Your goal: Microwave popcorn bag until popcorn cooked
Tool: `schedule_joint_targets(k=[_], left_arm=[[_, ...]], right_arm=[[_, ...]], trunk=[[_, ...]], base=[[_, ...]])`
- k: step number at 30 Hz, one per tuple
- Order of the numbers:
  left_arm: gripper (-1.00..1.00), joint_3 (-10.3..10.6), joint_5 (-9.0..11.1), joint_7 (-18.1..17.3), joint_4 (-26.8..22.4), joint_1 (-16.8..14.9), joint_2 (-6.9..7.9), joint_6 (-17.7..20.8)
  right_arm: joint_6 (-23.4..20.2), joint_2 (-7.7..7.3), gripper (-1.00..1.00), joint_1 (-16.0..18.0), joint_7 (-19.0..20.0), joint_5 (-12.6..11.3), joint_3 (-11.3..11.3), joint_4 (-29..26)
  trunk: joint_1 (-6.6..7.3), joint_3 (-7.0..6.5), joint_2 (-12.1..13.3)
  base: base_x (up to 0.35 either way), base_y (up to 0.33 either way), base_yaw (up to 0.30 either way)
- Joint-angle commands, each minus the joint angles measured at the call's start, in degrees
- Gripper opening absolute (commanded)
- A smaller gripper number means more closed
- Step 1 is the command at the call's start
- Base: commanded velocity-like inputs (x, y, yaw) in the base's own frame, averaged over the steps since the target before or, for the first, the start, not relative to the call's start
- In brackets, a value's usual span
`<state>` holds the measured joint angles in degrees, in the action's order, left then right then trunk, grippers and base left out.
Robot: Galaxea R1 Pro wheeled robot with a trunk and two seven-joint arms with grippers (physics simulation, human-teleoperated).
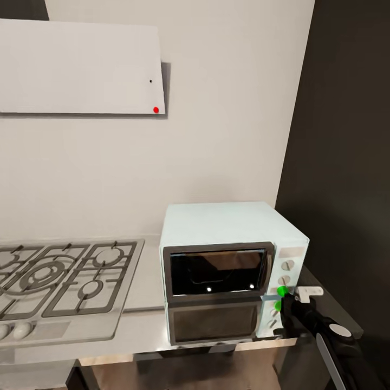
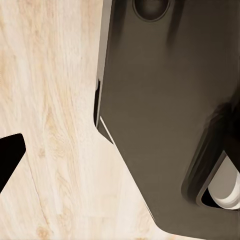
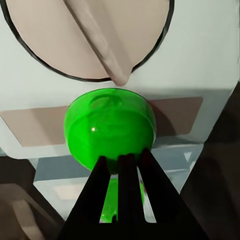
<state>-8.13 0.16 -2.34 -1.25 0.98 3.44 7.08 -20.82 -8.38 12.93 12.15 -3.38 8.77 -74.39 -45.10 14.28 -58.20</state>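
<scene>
Grey kitchen surface point(image 1: 146, 292), near to far: right end effector point(image 3: 122, 165), fingers pinched narrow, empty, touching green dot point(image 3: 110, 127) on microwave point(image 1: 227, 254). Door shut; popcorn bag unseen. Press squarely, lightly. Left end effector: cannot tell.

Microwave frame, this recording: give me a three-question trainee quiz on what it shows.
1. True or false: the microwave door is shut.
2. What does the right hand touch? A) white knob B) green dot C) gas hob
3. Fill in: the microwave stands on the ___, right of the hob.

Key: 1 true; 2 B; 3 countertop.
</scene>
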Motion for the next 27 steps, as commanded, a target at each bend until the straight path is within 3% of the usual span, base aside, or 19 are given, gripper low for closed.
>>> schedule_joint_targets(k=[1,9,10,22,27], left_arm=[[1.0,-0.4,0.0,-0.2,-0.1,0.0,0.02,0.3],[1.0,-0.4,0.0,-0.2,-0.1,0.0,0.07,0.3],[1.0,-0.4,0.0,-0.2,-0.1,0.0,0.07,0.3],[1.0,-0.4,0.0,-0.2,-0.1,0.0,0.04,0.3],[1.0,-0.5,0.0,-0.2,-0.1,0.0,-0.01,0.3]], right_arm=[[-0.4,0.03,-1.0,1.0,0.3,-0.3,0.1,0.3],[-0.4,0.03,-1.0,1.0,0.3,-0.3,0.1,0.3],[-0.4,0.03,1.0,1.0,0.3,-0.3,0.1,0.3],[-0.4,0.03,1.0,1.0,0.3,-0.3,0.1,0.3],[-0.3,0.03,1.0,1.0,0.3,-0.3,0.0,0.3]], trunk=[[-0.02,0.05,0.0],[-0.02,0.05,0.0],[-0.02,0.05,0.0],[-0.02,0.05,0.0],[-0.02,0.05,0.0]], base=[[-0.182,0.0,0.0],[-0.244,0.004,0.0],[-0.05,0.003,0.0],[-0.005,0.0,0.0],[-0.235,0.0,0.0]])
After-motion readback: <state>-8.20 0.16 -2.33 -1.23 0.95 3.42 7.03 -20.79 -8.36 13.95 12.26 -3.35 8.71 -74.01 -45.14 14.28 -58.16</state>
